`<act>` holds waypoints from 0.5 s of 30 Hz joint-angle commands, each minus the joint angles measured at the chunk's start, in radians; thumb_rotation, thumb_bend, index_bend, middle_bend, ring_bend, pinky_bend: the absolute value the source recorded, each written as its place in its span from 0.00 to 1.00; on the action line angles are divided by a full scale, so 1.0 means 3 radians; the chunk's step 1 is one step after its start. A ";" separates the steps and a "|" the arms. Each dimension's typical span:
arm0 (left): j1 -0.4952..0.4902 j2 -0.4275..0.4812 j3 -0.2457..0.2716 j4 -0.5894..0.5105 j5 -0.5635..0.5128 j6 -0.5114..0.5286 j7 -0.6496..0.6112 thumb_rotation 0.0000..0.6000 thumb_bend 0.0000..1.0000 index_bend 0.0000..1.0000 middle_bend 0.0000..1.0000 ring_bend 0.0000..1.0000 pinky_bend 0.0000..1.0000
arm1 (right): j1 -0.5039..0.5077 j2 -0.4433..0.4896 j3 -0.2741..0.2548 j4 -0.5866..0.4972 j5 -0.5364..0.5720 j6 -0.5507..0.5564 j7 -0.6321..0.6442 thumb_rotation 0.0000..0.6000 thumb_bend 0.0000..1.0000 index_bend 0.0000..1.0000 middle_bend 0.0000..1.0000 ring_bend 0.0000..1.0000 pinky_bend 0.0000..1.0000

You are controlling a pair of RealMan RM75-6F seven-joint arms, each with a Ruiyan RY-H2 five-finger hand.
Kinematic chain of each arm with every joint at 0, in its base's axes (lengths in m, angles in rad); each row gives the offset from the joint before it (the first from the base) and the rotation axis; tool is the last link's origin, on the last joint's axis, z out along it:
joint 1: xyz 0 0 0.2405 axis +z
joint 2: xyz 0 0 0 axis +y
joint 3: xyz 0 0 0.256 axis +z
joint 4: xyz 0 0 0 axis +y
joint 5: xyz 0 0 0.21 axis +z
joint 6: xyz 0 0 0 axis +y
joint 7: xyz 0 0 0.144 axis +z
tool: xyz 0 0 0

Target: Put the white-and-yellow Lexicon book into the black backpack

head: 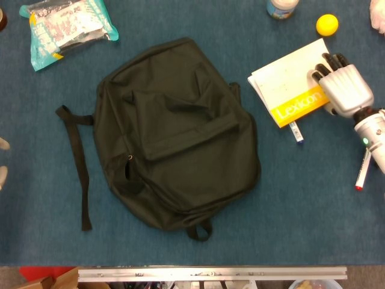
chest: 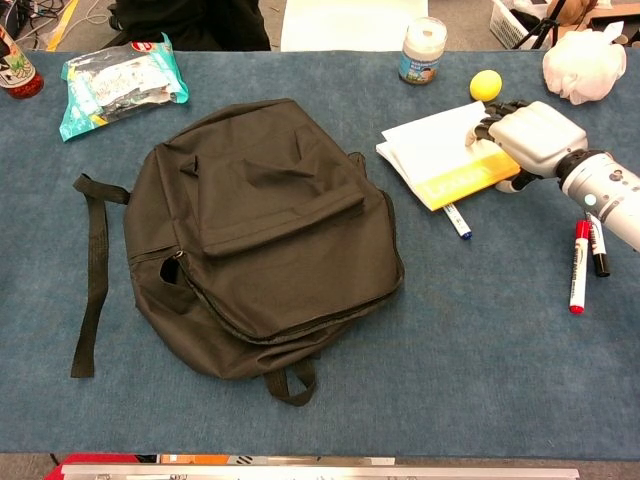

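- Lexicon book [head: 292,84] lies flat on the counter [head: 301,198], right of the black backpack [head: 174,132] and apart from it; its long axis runs diagonally, yellow title band toward the near-right edge.
- Right hand [head: 343,87] rests on the book's right end, fingers [head: 328,63] laid over the cover; whether they grip the edge cannot be told.
- Left hand [head: 3,159] shows only at the frame's left edge, well apart; its state cannot be told.
- Judgement: the right hand is far nearer, and the carry runs leftward to the backpack.

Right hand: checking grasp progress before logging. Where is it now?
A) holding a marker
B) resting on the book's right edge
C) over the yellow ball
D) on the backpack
B: the right hand lies on the right edge of the Lexicon book, away from the backpack.
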 commanded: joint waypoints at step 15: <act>-0.0017 -0.0009 -0.0019 0.0055 -0.0009 -0.0023 -0.0082 1.00 0.32 0.40 0.35 0.35 0.29 | 0.0092 -0.0134 0.0081 0.0127 0.0043 -0.0008 0.0086 1.00 0.42 0.35 0.36 0.17 0.25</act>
